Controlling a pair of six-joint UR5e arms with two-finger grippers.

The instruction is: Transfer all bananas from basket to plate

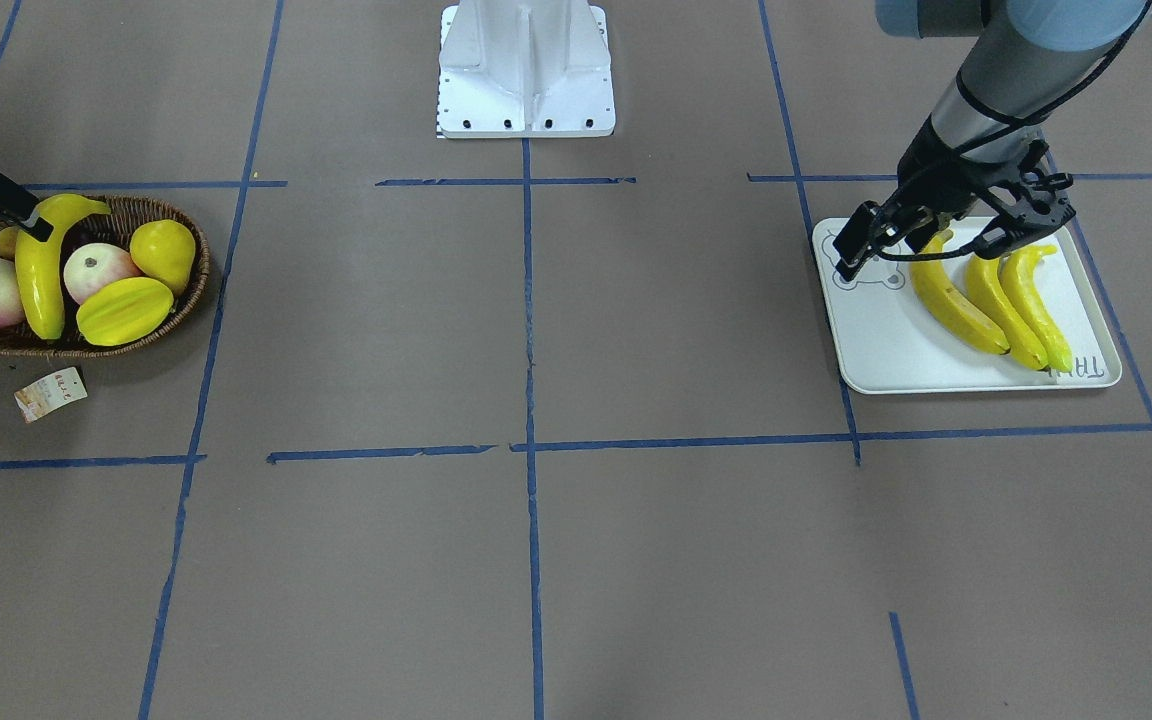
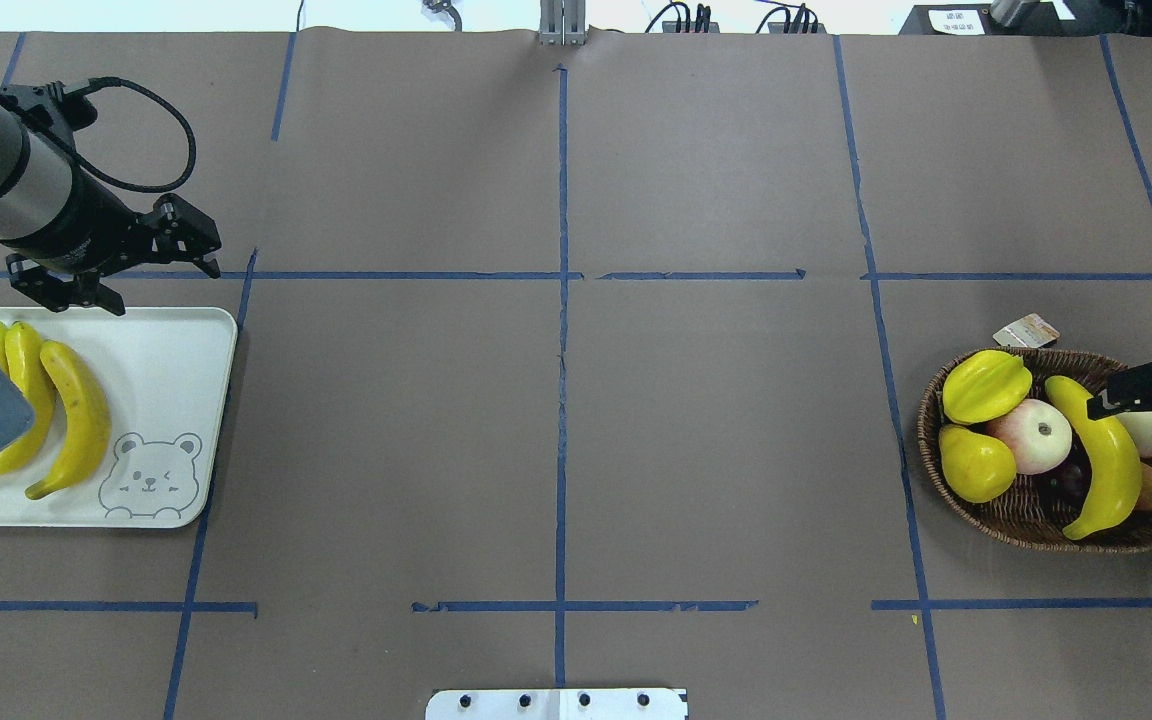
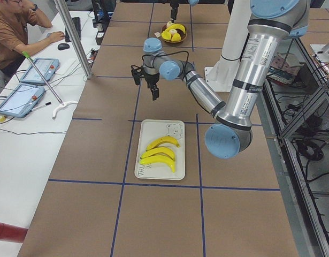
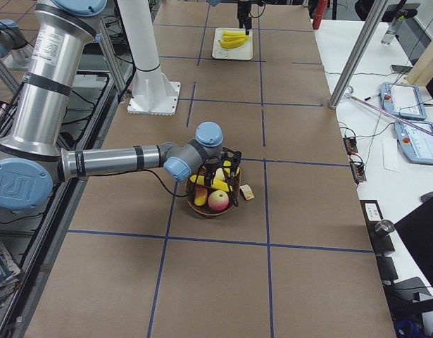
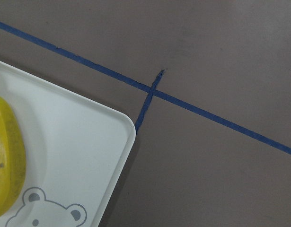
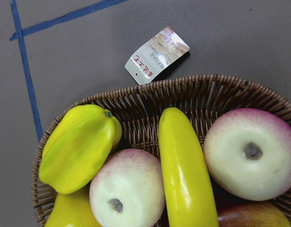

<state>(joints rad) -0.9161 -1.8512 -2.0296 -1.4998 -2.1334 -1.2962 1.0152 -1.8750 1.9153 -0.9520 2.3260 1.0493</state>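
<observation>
While 3 bananas point(image 2: 76, 420) lie side by side on the plate point(image 2: 176, 370) at the robot's left end of the table point(image 2: 556, 450), a 4th banana point(image 2: 1101, 455) sits in the basket point(image 2: 1021, 520) at the right end, well apart from them. The left gripper point(image 2: 165, 290) hangs over the plate's inner end, on the side toward the table's centre. Its fingers are spread wide and hold nothing. Its wrist camera looks down on a plate corner, bare brown table and crossing blue tape lines point(image 5: 150, 90). The 3 bananas rest with their curves nested, and the one nearest the bear-face drawing point(image 2: 149, 477) shows faint dark specks.

Across the table, the right gripper point(image 2: 1134, 421) is poised over the basket's outer side with its fingers parted and nothing clamped between them. In the overhead view 1 fingertip shows against the upper end of the 4th banana; whether it touches cannot be told. That banana lies lengthwise across the middle of the basket, with a pink-and-white apple point(image 6: 126, 189) on either side. A starfruit point(image 2: 984, 387) and a pear point(image 2: 976, 463) sit on the side toward the table's centre. A paper tag point(image 2: 1026, 330) lies on the table just beside the basket's far rim.
</observation>
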